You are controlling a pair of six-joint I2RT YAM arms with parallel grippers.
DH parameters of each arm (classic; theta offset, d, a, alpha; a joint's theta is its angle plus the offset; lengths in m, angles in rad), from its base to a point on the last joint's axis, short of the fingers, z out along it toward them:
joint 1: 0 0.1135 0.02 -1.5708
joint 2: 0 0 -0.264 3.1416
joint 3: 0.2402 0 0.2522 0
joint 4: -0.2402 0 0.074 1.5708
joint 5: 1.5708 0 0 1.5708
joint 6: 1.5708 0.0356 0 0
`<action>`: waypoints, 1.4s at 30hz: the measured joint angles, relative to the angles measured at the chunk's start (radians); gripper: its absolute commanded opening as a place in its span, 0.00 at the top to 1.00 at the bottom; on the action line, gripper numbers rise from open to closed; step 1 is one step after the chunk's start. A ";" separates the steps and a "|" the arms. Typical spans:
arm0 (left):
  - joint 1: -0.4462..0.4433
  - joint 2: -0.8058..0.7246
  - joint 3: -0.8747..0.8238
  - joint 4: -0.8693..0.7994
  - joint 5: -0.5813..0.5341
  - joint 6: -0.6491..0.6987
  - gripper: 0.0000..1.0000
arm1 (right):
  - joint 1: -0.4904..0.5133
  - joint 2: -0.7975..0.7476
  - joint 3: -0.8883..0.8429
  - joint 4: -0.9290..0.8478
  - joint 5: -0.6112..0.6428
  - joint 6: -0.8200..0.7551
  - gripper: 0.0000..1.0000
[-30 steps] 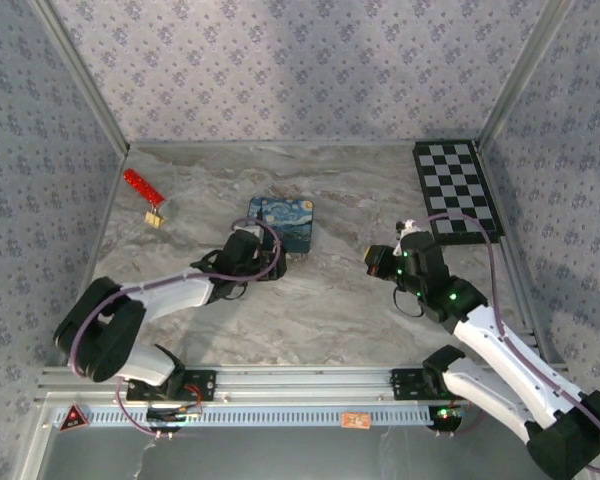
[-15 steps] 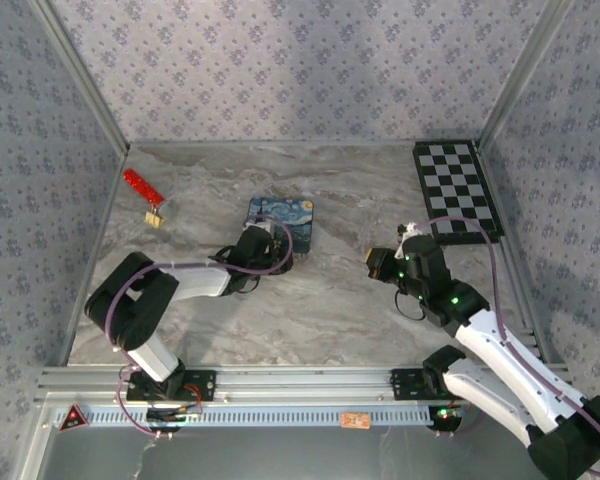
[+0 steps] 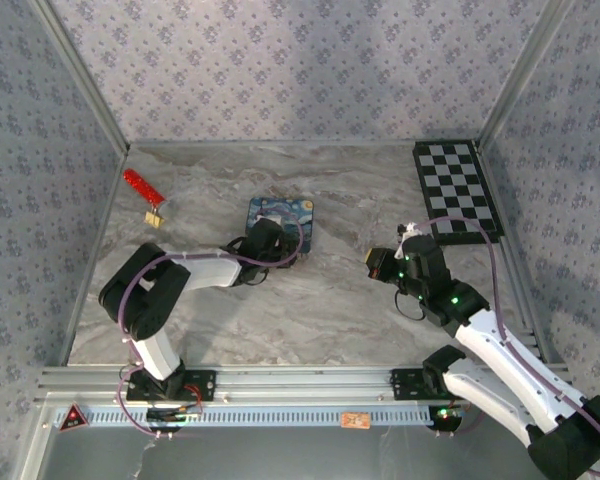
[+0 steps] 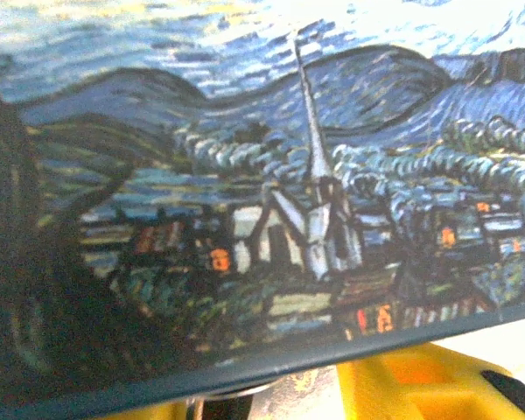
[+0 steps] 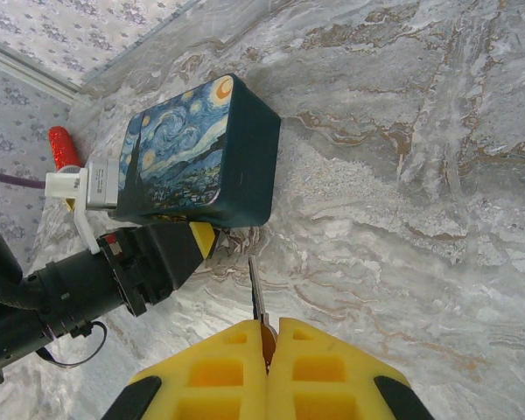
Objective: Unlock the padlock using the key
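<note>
Gripping thin silver key (image 5: 256,289), right jaws clamped on it | left jaws at edge of painted blue box (image 5: 192,149), apart or together: cannot tell

No word or number can be read. A red triangular sign (image 3: 71,418) sits at the left end of the rail (image 3: 280,415) along the near edge of the counter (image 3: 320,310), its mark too small to make out. A small orange label (image 3: 355,420) lies on the same rail, right of its middle, its print illegible.
</note>
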 measured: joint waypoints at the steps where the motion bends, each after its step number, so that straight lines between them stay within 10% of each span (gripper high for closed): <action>1: 0.000 0.000 0.000 -0.005 -0.002 0.004 0.64 | 0.000 0.000 0.000 0.000 0.000 0.000 1.00; 15: 0.003 0.025 0.039 -0.100 0.003 0.070 0.76 | 0.000 0.000 0.000 -0.003 0.000 0.000 1.00; 32: 0.040 0.022 0.082 -0.254 0.104 0.244 0.69 | 0.000 0.011 0.000 -0.003 0.000 0.000 1.00; 42: 0.055 -0.073 -0.116 -0.027 0.071 0.126 0.68 | 0.000 0.026 0.000 -0.003 -0.008 0.000 1.00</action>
